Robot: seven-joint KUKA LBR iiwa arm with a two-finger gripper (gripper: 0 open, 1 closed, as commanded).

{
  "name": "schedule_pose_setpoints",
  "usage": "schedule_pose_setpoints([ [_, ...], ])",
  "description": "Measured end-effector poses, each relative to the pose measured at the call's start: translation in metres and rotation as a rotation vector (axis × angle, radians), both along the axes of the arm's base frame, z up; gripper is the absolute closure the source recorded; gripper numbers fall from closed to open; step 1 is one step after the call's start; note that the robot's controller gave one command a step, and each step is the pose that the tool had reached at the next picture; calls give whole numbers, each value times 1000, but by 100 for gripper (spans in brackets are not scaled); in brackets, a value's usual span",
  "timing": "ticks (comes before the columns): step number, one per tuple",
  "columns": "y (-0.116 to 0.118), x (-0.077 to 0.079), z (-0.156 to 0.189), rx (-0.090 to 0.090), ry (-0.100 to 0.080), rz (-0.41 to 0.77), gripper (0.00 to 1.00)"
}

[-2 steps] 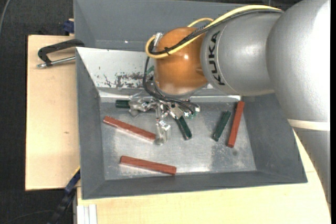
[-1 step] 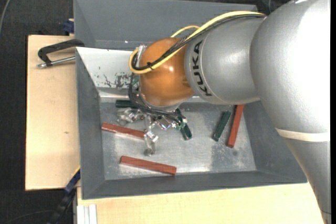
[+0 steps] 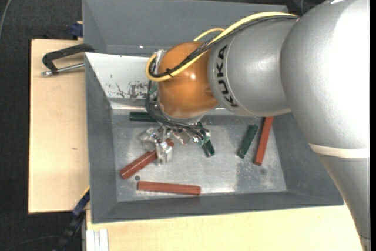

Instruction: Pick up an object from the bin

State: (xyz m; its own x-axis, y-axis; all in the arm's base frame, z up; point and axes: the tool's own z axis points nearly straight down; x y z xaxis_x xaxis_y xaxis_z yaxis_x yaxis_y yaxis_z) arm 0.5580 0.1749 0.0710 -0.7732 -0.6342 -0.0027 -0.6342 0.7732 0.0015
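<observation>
My gripper (image 3: 163, 140) hangs low in the middle of the bin, under the orange cover, its metal tip close to the floor. A red-brown stick (image 3: 137, 166) lies slanted just below and left of it, its upper end right at the gripper's tip; I cannot tell if they touch. A short dark green stick (image 3: 208, 148) lies just right of the gripper. Another dark green stick (image 3: 140, 116) pokes out from under the arm at the upper left.
A longer red-brown stick (image 3: 168, 187) lies flat near the bin's front wall. At the right, a dark green stick (image 3: 247, 141) and a red-brown stick (image 3: 262, 140) lie side by side. The arm covers the bin's upper right.
</observation>
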Motion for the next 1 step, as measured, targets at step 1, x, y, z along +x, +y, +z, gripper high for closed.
schedule_pose_setpoints([
  [1, 35, -22, 182, 2, -13, 422, 100],
])
